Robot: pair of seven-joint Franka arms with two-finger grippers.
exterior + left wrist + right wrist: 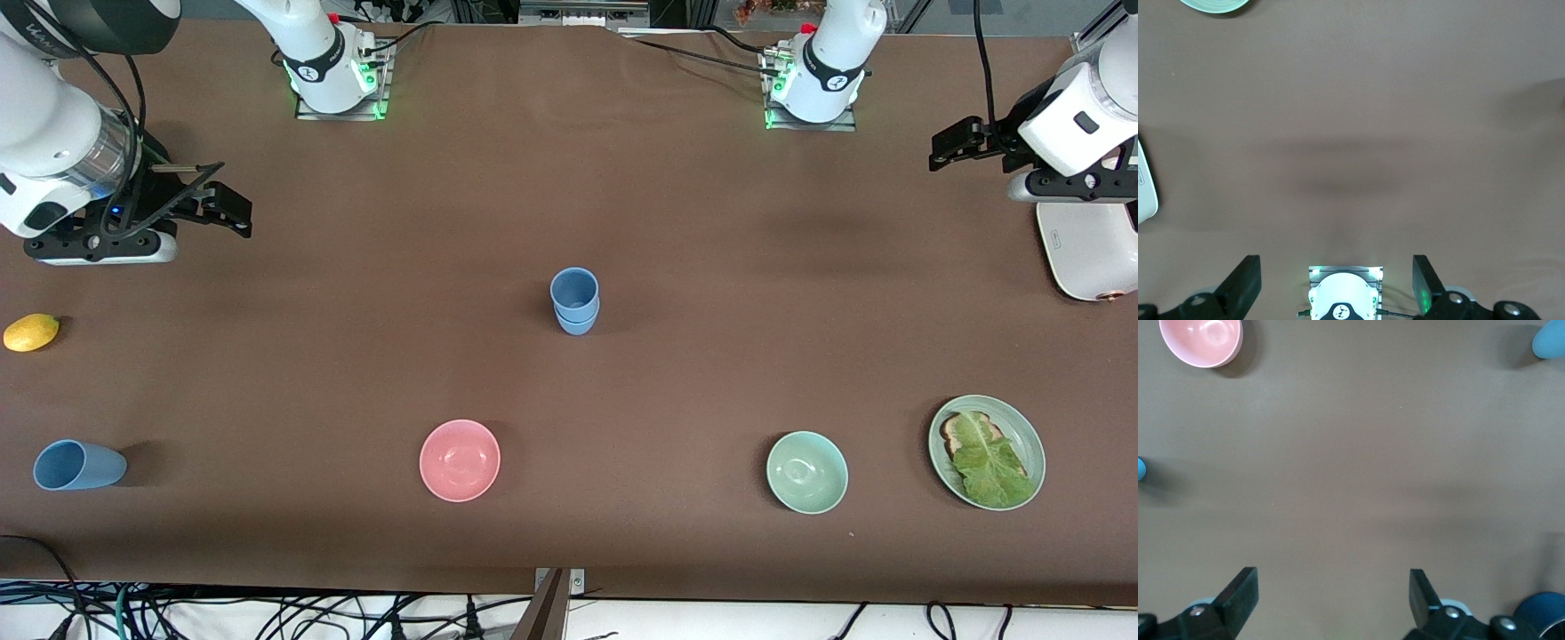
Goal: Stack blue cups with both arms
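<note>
Nearest the front camera we see a single blue cup (78, 465) lying on its side at the right arm's end of the brown worktop (356, 356), in a row with a pink bowl (460, 460), a mint bowl (807, 472) and a plate (1031, 436) bearing toast and lettuce. Farther from the camera, a lemon (31, 332) lies near the right arm's end. At mid-worktop, two blue cups (575, 300) stand upright, one nested in the other. Farther still, the right hand (220, 206) hovers, fingers spread and empty, over bare worktop. The left hand (958, 145), likewise spread and empty, hangs beside a white appliance (1089, 253).
</note>
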